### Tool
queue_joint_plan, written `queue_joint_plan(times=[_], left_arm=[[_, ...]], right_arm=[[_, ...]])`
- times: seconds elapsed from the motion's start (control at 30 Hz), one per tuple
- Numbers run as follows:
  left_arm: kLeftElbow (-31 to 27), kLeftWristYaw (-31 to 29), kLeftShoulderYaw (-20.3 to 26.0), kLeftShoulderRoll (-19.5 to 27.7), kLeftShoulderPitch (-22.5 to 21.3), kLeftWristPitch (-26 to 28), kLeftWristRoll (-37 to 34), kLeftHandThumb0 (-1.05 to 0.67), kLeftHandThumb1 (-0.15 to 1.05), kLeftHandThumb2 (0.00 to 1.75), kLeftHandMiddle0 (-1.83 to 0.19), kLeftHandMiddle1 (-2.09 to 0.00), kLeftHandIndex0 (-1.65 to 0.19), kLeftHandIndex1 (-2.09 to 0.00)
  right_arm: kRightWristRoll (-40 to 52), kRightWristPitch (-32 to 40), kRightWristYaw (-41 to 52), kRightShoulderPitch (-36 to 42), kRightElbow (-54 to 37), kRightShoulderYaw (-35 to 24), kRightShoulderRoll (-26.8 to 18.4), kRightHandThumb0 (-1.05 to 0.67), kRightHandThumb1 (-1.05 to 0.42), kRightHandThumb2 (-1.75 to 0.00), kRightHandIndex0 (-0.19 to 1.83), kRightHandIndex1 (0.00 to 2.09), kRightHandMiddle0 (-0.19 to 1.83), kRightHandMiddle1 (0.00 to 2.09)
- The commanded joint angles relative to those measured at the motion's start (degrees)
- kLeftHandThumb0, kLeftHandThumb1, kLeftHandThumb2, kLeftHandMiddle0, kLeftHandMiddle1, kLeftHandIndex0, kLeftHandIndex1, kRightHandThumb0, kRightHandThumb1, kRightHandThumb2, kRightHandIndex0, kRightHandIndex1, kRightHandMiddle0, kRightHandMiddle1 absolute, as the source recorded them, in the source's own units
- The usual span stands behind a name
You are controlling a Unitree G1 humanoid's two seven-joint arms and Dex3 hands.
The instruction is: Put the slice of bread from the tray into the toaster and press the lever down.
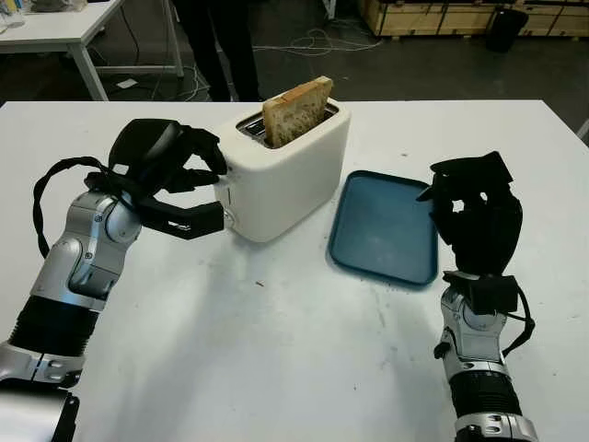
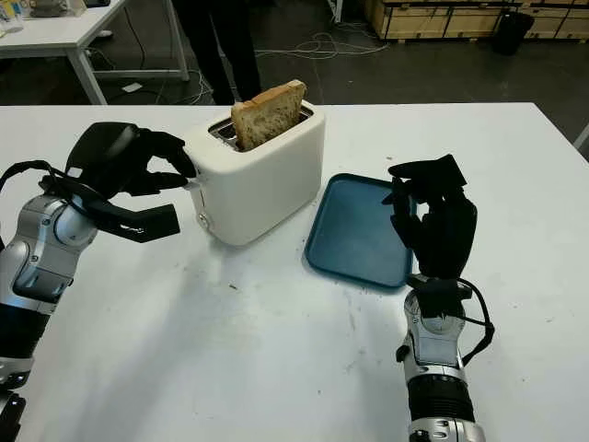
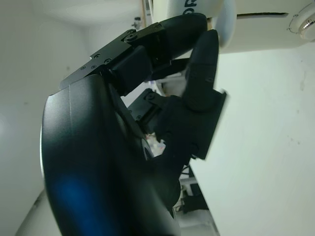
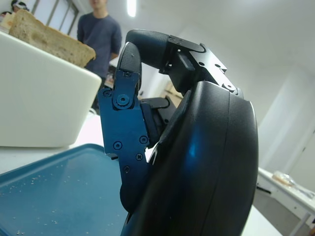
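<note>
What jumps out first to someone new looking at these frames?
The slice of bread sticking up out of the white toaster at table centre. The left hand is at the toaster's end, fingertips at the lever. The blue tray lies bare beside the toaster, with the right hand curled by its far side.

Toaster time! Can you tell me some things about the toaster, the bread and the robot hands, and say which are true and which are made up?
1. The slice of bread is sticking up out of the toaster. True.
2. The blue tray has bread lying on it. False: it holds no slice.
3. The left robot hand is at the toaster's end, by the lever. True.
4. The right robot hand is holding the bread. False: it holds nothing, beside the tray.
5. The toaster is black. False: it is white.
</note>
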Motion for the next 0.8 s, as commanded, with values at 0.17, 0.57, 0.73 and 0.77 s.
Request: queue_joint_plan(times=[0.17,0.57,0.73,0.77], left_arm=[[-3.9,-5.2,-1.6,1.9,-1.3,4.3,3.1,-0.29,0.37,1.03,-1.00,-1.48,-1.01,-0.08],[-6.6,-10.1,-3.2,3.5,-1.6,6.9,5.4,-0.32,0.29,1.08,-1.01,-1.56,-1.01,-0.03],[-5.8,-9.5,-3.0,3.4,-1.6,5.6,5.4,-0.32,0.27,1.15,-1.03,-1.29,-1.03,-0.02],[-5.8,-9.5,-3.1,3.4,-1.7,5.6,5.5,-0.32,0.26,1.16,-1.02,-1.39,-1.04,-0.01]], right_arm=[[-0.3,-0.1,-0.7,0.3,-0.5,-0.3,-0.6,-0.43,-0.92,-0.29,0.61,1.75,0.50,1.49],[-0.2,-0.8,-1.0,0.2,-0.2,-0.3,-0.7,-0.43,-0.92,-0.27,0.60,1.75,0.49,1.52],[0.0,-1.0,-0.9,0.2,-0.4,-0.2,-0.7,-0.43,-0.92,-0.27,0.60,1.75,0.48,1.54],[-0.2,-1.1,-1.0,0.3,-0.4,-0.2,-0.7,-0.43,-0.92,-0.27,0.60,1.75,0.46,1.57]])
